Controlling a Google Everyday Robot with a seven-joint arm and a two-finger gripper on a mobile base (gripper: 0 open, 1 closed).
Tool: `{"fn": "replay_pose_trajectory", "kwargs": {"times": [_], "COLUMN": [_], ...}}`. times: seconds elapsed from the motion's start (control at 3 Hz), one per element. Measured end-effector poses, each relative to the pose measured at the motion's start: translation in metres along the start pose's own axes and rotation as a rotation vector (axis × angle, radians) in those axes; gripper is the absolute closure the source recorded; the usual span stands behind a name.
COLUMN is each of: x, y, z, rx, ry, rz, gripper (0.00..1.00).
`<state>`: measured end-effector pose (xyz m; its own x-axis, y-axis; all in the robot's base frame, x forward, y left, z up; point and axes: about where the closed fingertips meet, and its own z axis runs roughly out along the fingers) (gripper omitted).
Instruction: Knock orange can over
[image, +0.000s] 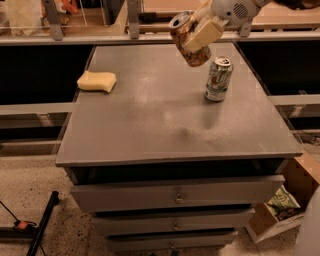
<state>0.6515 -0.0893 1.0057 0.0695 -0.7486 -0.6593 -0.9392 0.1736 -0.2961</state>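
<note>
The orange can (186, 41), orange-brown with a silver top rim, hangs tilted in the air above the far part of the grey table top (150, 125), its top pointing up and left. My gripper (201, 34) comes in from the upper right on a white arm and is shut on the can; a cream finger (205, 33) lies across the can's side. The can touches neither the table nor the other can.
A green-and-white can (218, 78) stands upright on the table just below and right of the held can. A yellow sponge (96, 81) lies at the far left. The cabinet has drawers (175, 197) below. A cardboard box (280, 210) sits on the floor at the right.
</note>
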Motion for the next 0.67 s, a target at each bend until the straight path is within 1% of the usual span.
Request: {"fn": "replay_pose_trajectory", "kwargs": {"times": [0.33, 0.67], "x": [-0.004, -0.026], "y": [0.012, 0.060], "z": [0.014, 0.036], "rx": [-0.019, -0.104], "ry": [0.096, 0.314], "rz": [-0.031, -0.134], "gripper": [1.00, 1.00]}}
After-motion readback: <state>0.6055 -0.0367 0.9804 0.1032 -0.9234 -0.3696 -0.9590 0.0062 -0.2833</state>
